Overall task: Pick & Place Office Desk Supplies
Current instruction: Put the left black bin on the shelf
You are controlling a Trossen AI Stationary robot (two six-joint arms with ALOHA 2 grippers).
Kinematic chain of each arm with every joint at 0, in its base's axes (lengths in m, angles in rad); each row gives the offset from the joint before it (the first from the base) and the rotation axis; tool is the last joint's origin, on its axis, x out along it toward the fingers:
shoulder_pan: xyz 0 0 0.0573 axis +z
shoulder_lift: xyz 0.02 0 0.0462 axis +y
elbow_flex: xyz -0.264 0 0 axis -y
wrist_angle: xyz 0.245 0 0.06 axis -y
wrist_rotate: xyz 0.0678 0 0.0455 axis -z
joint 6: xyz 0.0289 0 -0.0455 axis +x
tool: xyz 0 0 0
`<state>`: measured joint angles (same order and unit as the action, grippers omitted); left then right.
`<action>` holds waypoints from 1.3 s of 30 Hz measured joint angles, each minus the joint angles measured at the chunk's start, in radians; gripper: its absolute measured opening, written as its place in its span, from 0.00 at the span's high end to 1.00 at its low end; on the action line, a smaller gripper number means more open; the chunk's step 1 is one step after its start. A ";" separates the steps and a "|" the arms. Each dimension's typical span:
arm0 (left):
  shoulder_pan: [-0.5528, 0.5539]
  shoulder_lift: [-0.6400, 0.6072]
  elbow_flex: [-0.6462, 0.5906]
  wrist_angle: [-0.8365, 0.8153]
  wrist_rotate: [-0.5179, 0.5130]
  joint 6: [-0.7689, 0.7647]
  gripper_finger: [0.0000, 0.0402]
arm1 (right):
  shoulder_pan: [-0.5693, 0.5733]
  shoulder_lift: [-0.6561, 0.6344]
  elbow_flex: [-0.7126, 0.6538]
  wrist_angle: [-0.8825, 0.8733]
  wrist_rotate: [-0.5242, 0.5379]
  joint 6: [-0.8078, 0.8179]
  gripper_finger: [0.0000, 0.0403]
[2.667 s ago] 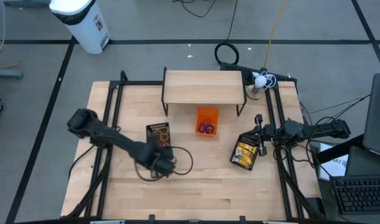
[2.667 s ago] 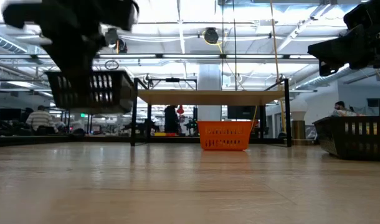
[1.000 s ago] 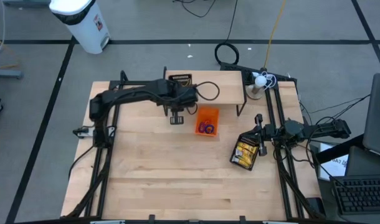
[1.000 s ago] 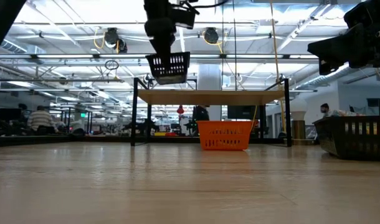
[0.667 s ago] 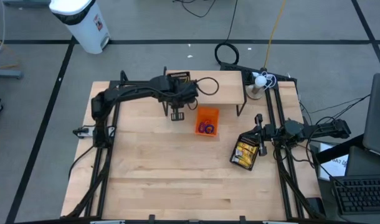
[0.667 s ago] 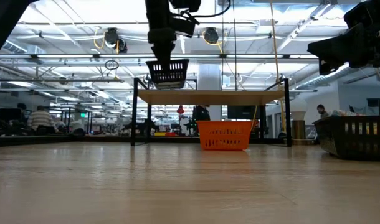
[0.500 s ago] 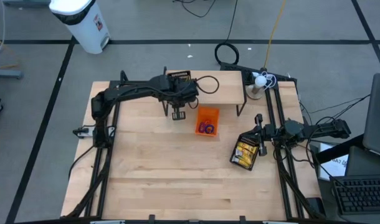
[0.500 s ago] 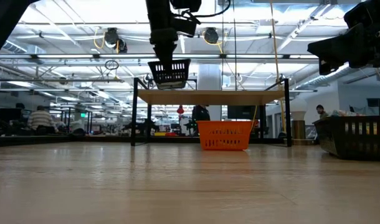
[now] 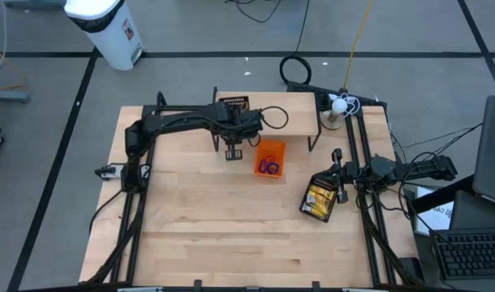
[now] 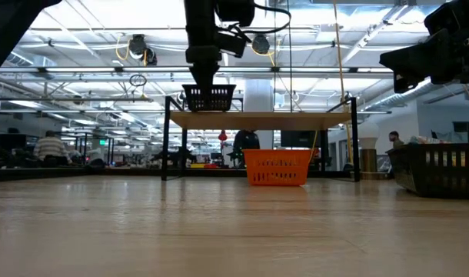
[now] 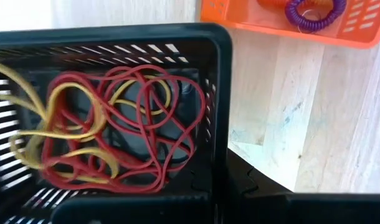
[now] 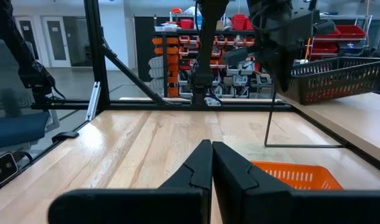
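Near the far edge of the surface (image 9: 231,235), your left end effector (image 9: 231,151) is holding a black mesh basket (image 10: 210,98) by its rim, clamped on it, just over the left end of the small wooden shelf (image 9: 265,111). Red and yellow rubber bands (image 11: 109,127) are lying tangled in the bottom of that basket. You are dealing with a light, rigid load with soft, springy contents; I judge the bands could shift or snag in the mesh if you are tilting it. The rim grip looks like the sensible hold.

An orange basket (image 9: 269,157) with a purple coiled ring (image 11: 309,10) inside is sitting just beside, toward the middle of the surface and under the shelf's front edge. The shelf's legs and this orange basket are what you are working around.

Your right end effector (image 12: 212,163) is waiting near the right edge with fingers together, beside another black basket (image 9: 320,197) of yellow-and-white pieces.
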<state>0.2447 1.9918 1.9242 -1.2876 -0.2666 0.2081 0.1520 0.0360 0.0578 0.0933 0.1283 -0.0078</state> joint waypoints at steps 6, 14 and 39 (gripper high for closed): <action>0.010 -0.009 -0.001 0.003 0.000 0.002 1.00 | 0.000 0.000 0.000 0.000 0.000 -0.001 1.00; 0.015 -0.013 -0.002 0.009 -0.012 0.008 1.00 | 0.000 0.000 0.000 0.001 0.000 0.003 1.00; 0.014 -0.012 -0.003 -0.009 -0.048 0.114 0.99 | 0.000 0.000 0.000 0.000 -0.002 0.000 1.00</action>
<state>0.2592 1.9797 1.9209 -1.2965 -0.3141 0.3218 0.1524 0.0357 0.0578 0.0937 0.1265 -0.0074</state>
